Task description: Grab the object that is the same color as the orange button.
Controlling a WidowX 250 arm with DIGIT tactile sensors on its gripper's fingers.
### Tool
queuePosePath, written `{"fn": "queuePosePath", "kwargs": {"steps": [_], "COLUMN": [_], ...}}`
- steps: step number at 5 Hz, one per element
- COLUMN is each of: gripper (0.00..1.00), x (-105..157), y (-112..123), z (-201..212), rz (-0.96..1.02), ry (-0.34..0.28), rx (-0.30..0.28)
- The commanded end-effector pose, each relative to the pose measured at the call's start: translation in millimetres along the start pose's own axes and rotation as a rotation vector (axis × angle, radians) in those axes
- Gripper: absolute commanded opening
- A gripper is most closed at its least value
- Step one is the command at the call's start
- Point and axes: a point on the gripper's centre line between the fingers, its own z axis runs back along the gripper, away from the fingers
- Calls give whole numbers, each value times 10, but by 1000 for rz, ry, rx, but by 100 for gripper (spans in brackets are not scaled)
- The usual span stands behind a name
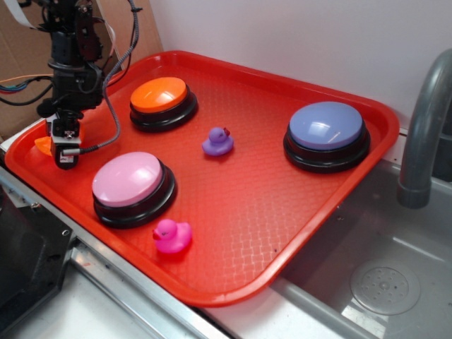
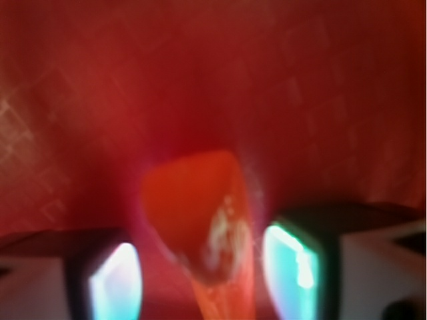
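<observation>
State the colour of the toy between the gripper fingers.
Orange: the small toy matches the orange button. Wrist view shows it best.

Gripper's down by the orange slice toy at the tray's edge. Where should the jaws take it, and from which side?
Probably from straight above, across the narrow middle of the orange slice toy. The wrist view, though blurred, shows it lying between the open jaws of the gripper on the red tray, so closing there should pinch its thin body.
</observation>
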Motion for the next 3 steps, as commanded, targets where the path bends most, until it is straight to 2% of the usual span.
{"fn": "queuePosePath", "kwargs": {"steps": [1,2,3], "gripper": [0,0,0], "x": [26,45,98], "y": [-4,-86,-439], "z": [112,360,952], "rz": [4,11,-16], "ry": [-27,-65,-198], "rx": [15,31,3]}}
